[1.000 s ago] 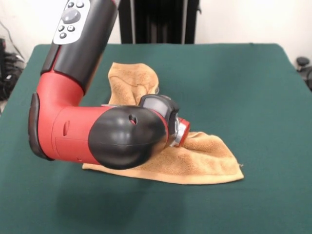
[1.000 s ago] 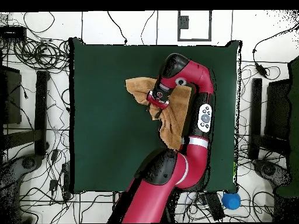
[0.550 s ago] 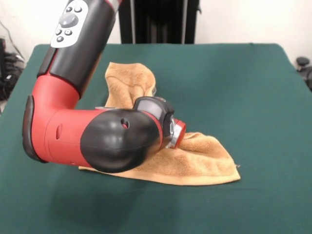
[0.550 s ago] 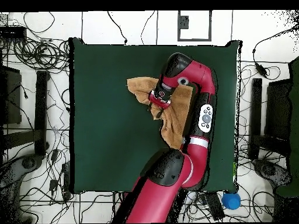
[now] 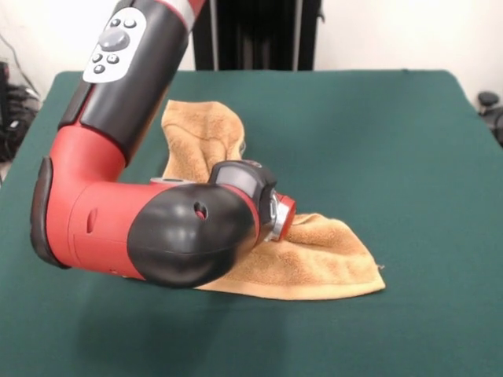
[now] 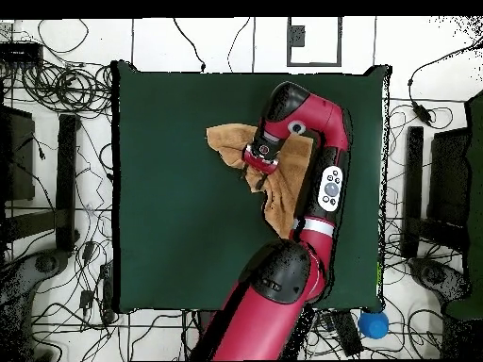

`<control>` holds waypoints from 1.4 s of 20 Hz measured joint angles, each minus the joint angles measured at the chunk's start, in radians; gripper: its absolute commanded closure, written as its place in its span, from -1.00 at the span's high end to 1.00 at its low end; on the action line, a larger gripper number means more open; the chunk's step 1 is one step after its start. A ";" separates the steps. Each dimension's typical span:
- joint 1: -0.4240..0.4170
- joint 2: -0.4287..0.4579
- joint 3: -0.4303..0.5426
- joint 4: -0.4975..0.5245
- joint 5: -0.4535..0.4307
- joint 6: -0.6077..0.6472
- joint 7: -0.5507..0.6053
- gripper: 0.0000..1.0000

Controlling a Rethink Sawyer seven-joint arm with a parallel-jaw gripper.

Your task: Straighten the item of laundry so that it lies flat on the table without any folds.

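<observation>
A large rectangular bench (image 5: pixel 377 126) covered in plain dark green cloth. One thing lies on it: a tan-orange terry towel (image 5: pixel 322 259), crumpled and folded over itself, with one pointed corner spread flat toward the bench's middle and a bunched part farther back. The rest of the green surface shows bare cloth.

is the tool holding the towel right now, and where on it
It cannot be told. The tool sits down on the middle of the bunched towel, but the arm hides any hold.
</observation>
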 measured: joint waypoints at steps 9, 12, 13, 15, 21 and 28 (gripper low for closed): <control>-0.040 -0.009 0.123 0.000 -0.147 0.019 -0.029 1.00; -0.047 -0.011 0.151 0.000 -0.179 0.020 -0.029 1.00; -0.050 -0.010 0.158 0.000 -0.186 0.022 -0.029 1.00; -0.055 -0.010 0.172 0.000 -0.201 0.025 -0.029 1.00; -0.070 -0.010 0.205 0.000 -0.227 0.025 -0.029 1.00; -0.076 -0.011 0.214 0.000 -0.235 0.024 -0.029 1.00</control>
